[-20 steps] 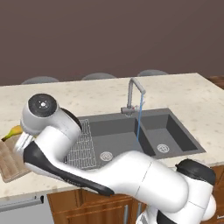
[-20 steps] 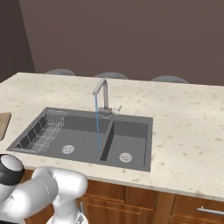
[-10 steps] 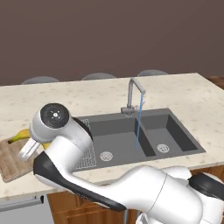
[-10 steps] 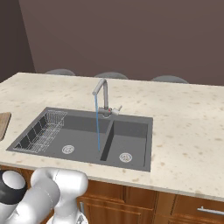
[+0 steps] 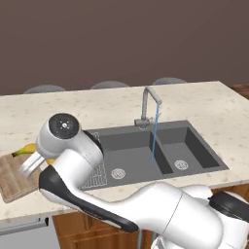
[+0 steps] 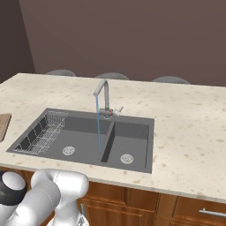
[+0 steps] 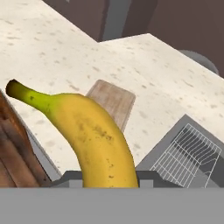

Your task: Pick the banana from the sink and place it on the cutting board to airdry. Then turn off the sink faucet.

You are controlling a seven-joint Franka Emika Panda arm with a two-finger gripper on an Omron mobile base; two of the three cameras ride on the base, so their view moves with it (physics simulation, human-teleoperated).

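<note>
jaws: clamped on the banana (image 7: 94, 140), bottom centre of hand view
banana: yellow tip shows at left edge of left base view, above the cutting board (image 5: 14, 177)
sink (image 6: 132, 137): mid-frame, wire rack (image 6: 42, 134) at its left end
sink faucet (image 6: 103, 95): behind the basins, water running
bench (image 6: 190, 114): pale speckled

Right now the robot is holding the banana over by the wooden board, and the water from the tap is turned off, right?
Not quite. The gripper does hold the banana near the cutting board, but the water is not off. In the right base view a thin blue stream runs from the sink faucet down into the sink.
</note>
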